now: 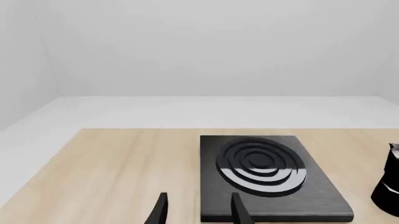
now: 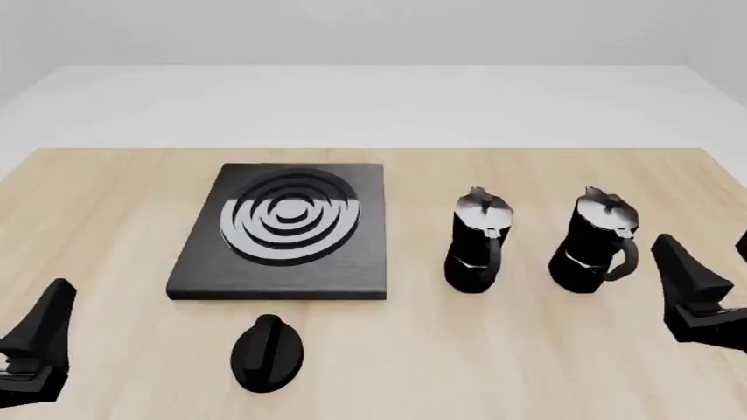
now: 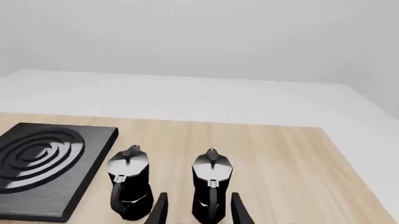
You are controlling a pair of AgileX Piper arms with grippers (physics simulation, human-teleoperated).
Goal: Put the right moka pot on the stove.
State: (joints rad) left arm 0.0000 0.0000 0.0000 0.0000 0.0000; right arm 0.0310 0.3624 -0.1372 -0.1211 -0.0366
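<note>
The right moka pot, black and faceted with a silvery-grey lid, stands upright on the table at the right. Its identical twin stands just left of it. The stove, a black slab with a ring burner, lies left of both pots. My right gripper is open and empty, to the right of the right pot and apart from it. In the right wrist view the right pot stands ahead between the spread fingers, with the twin beside it. My left gripper is open and empty, short of the stove.
A small black round knob lies on the table in front of the stove. The left gripper is low at the near left corner. The light wooden table ends at a pale floor beyond. The twin pot shows at the left wrist view's edge.
</note>
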